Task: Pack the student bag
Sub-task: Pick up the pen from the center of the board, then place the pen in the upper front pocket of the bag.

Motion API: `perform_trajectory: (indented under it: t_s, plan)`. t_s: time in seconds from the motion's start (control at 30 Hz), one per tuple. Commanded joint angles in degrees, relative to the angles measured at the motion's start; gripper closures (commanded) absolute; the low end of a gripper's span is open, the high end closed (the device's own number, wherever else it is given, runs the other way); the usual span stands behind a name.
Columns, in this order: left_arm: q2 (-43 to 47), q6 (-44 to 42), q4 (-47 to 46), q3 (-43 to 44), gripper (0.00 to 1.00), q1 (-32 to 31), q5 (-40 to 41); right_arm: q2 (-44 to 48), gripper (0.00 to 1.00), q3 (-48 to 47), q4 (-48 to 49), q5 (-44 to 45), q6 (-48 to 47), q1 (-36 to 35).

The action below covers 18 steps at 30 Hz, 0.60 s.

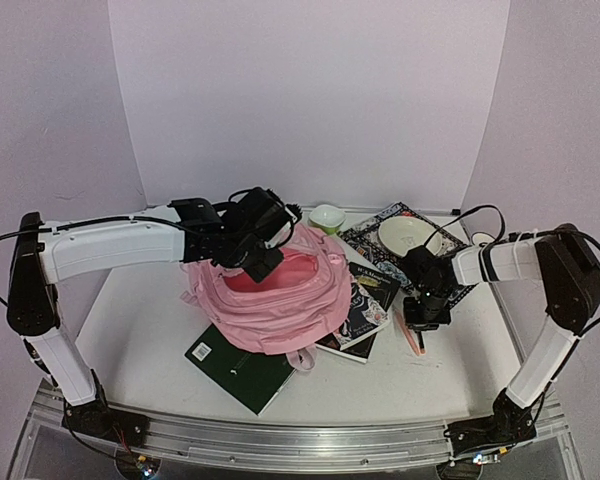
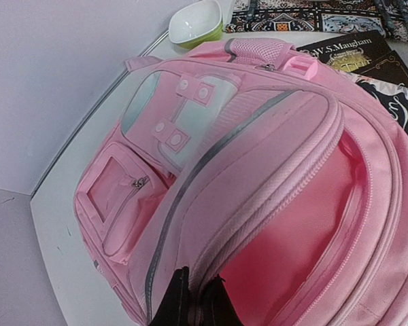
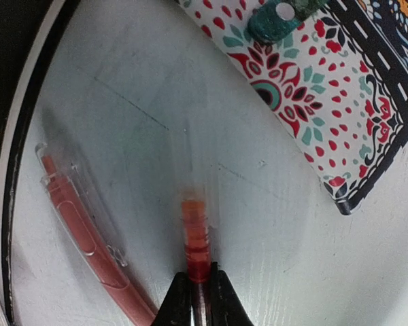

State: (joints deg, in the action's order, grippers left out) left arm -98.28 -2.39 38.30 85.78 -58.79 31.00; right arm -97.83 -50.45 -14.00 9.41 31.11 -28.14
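Student bag (image 1: 270,300) hides much of the green book (image 1: 238,366).

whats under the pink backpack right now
A green book sticks out from under the student bag at its near edge, and dark books poke out on its right. How far they run beneath, and anything else there, is covered by the bag.

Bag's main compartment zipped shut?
No: the left wrist view shows the student bag gaping open along its zip, pink lining visible, with the left end effector pinching the opening's edge.
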Motion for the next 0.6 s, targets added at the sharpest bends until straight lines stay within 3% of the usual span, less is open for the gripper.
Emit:
perform_trajectory:
  t_s: [0.0,0.3,0.57]
  plan:
    - [3.6,1.9,-5.4,1.3,1.00,0.4,-4.5,1.7,1.00,3.1,-2.8,1.2,-3.3,0.9]
    - [3.6,1.9,-5.1,3.0,1.00,2.1,-8.7,16.1,1.00,2.8,-4.6,1.0,-11.7,0.1]
    - [4.2,1.6,-5.0,3.8,1.00,4.3,-14.2,29.5,1.00,-0.6,0.6,-3.5,-28.0,-6.1]
